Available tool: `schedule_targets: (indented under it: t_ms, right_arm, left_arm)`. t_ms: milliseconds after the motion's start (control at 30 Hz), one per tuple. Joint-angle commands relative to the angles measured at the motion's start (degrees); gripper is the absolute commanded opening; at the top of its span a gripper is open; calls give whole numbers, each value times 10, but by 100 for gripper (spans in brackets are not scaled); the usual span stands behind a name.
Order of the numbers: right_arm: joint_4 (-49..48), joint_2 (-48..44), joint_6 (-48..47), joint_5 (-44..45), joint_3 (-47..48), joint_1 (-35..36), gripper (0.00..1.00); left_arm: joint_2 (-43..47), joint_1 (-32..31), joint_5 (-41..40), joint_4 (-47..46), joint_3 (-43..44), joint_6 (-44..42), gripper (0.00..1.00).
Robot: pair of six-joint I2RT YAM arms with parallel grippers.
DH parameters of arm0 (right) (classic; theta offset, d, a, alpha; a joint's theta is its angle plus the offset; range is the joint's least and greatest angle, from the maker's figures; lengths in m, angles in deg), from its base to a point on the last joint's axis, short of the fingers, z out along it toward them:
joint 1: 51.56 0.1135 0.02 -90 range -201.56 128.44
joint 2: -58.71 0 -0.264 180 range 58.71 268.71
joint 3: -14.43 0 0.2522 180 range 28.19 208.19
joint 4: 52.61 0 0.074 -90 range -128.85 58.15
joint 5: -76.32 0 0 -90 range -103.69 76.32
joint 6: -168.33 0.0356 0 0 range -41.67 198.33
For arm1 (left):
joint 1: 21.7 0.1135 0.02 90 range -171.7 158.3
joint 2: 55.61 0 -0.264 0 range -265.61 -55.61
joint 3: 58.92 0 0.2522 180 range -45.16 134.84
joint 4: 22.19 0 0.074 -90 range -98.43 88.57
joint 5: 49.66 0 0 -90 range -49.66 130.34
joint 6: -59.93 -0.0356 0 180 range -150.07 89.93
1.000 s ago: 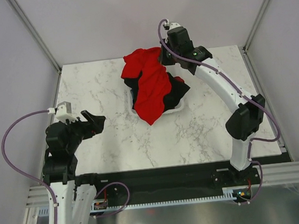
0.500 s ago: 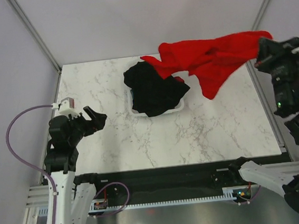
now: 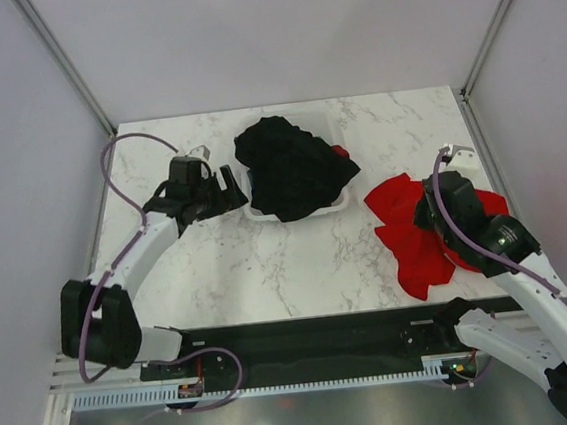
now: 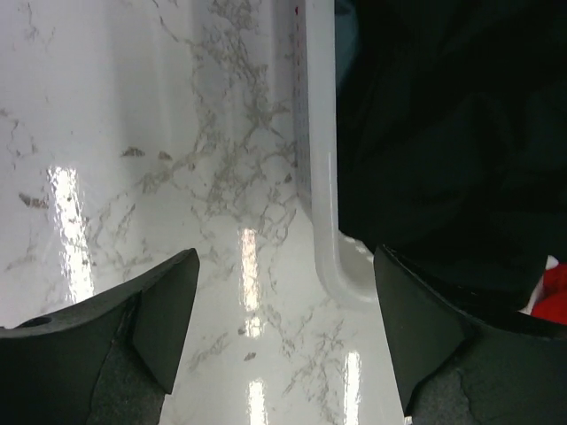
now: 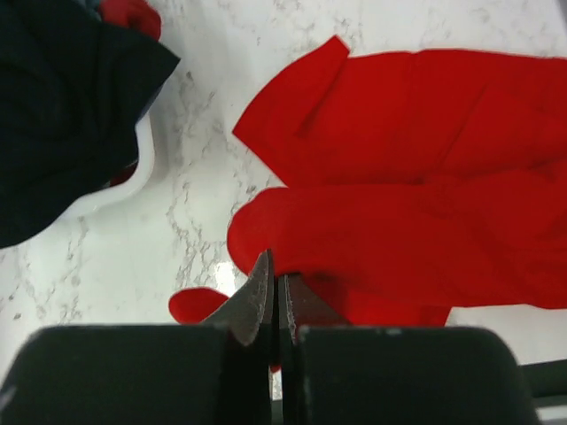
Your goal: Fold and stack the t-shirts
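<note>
The red t-shirt [image 3: 406, 233] lies crumpled on the table at the right; it fills much of the right wrist view [image 5: 416, 177]. My right gripper [image 3: 427, 215] is shut on its edge [image 5: 276, 282], well above the table. The black t-shirts [image 3: 295, 176] are heaped in the white tub [image 3: 260, 213] at the table's middle back. My left gripper [image 3: 233, 184] is open and empty just left of the tub. In the left wrist view [image 4: 283, 328] the tub's rim [image 4: 326, 177] and black fabric [image 4: 443, 133] lie between and beyond its fingers.
A small red piece of fabric [image 3: 339, 151] shows at the tub's right side under the black heap, also seen in the right wrist view [image 5: 128, 13]. The marble table [image 3: 199, 271] is bounded by grey walls at the left, back and right.
My right arm has swung the red t-shirt out of the air and down onto the table at the right. My left arm has reached forward from the near left to the tub's left wall.
</note>
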Motion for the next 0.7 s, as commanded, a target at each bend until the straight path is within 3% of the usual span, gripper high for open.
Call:
schedule_targets:
  t_ms: [0,133,167,233,267,300,333,400,533,667]
  right_arm:
    - [8,-53,34,-59,-12,1,0]
    - [23,-78,25,-67,-33,1,0]
    - [25,-85,23,-68,-43,0,0]
    - [27,-85,22,-76,-44,1,0]
    - [25,-85,19,-78,-41,1,0]
    - [25,-82,17,-78,-39,1,0]
    - [26,-79,16,-80,-38,1,0]
    - [25,-73,14,-83,-38,1,0]
    - [19,-73,14,-90,-40,2,0]
    - [13,-73,15,-105,-47,1,0]
  left_arm:
    - [-80,-3,-33,-60,65,16,86]
    - [-171,-8,-9,-63,114,16,72]
    - [-191,-12,-4,-63,134,10,63]
    - [-238,-13,8,-58,155,-1,54]
    - [-250,-14,9,-54,164,-14,42]
    - [-268,-13,7,-39,182,-21,36]
    - [-273,-13,-2,-27,191,-40,19]
    - [-278,-10,-34,17,214,-51,2]
    - [-259,36,-91,59,212,-71,2]
    - [-236,157,-92,81,192,-85,2]
